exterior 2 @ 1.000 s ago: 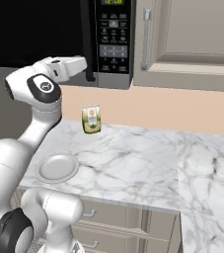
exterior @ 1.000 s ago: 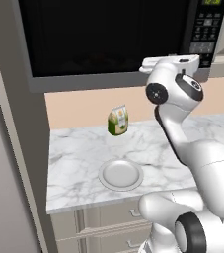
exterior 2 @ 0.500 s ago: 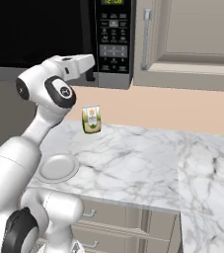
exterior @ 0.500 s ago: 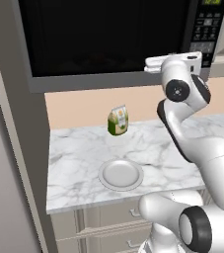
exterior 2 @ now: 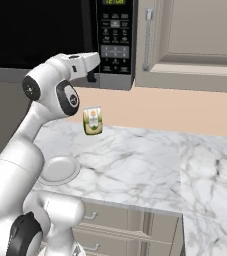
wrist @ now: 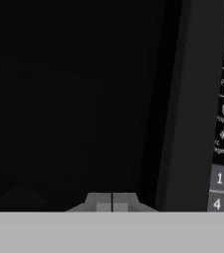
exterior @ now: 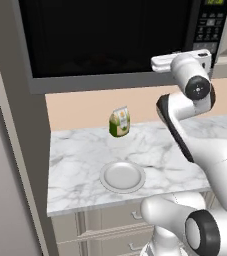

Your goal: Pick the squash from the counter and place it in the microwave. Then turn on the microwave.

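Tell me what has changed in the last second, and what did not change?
The arm swung the shut gripper rightward along the microwave front, toward its button panel. Nothing was grasped or released. The carton and plate on the counter stayed put.

Carton (exterior: 119, 122) behind plate (exterior: 122, 176) on counter (exterior: 80, 160) — microwave (exterior: 105, 40) above.

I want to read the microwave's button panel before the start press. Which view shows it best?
The right base view: the whole button panel faces the camera, display on top, with the shut tool just below and left of it. The left base view shows it partly, at an angle; the hand view catches a close strip at its edge.
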